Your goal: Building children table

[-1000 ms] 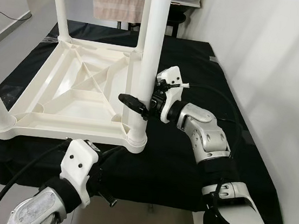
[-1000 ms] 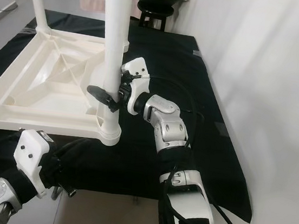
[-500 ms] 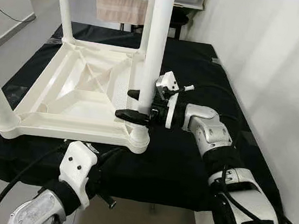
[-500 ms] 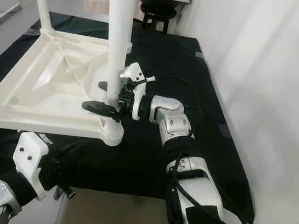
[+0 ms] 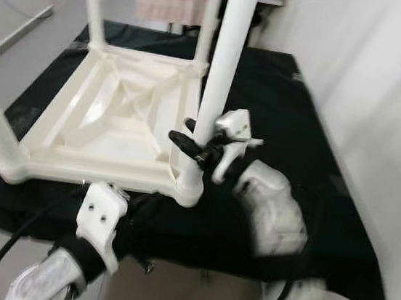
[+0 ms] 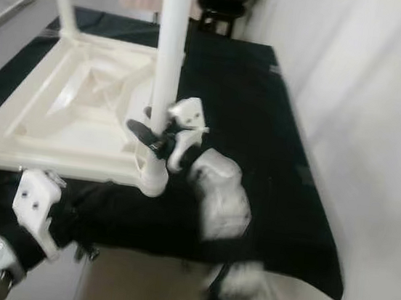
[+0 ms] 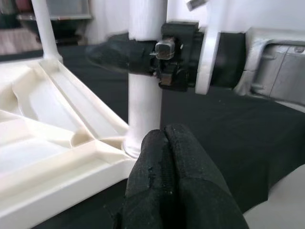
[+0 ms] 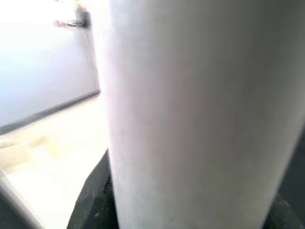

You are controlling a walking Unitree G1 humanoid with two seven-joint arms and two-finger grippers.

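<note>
At the far left, the left claw (image 5: 151, 210) hangs low by the near edge of the black-covered worktop (image 5: 286, 109), idle, its two black fingers (image 7: 167, 157) pressed together on nothing. Above it the white children's table (image 5: 116, 118) lies upside down on the worktop, underside ribs showing, with legs already standing in the far corners and the near left corner.

The near right leg (image 5: 221, 72) stands upright in its corner socket (image 5: 188, 189). A second ago the right claw (image 5: 196, 141) clasped this leg with its wrist turned flat; now it sits at about the same height on the leg with the wrist rolled, and the forearm is blurred, so the arm is in motion. The head camera has also shifted. The fingers close around the leg from both sides, and the right wrist view shows the white tube hard against the camera. I judge this to be a twisting or pressing move to seat the last leg, which would put the assembly close to done.

The upturned tabletop forms a shallow tray, and nothing lies in it. To the right, the black cover runs up to a white wall (image 5: 384, 85).
</note>
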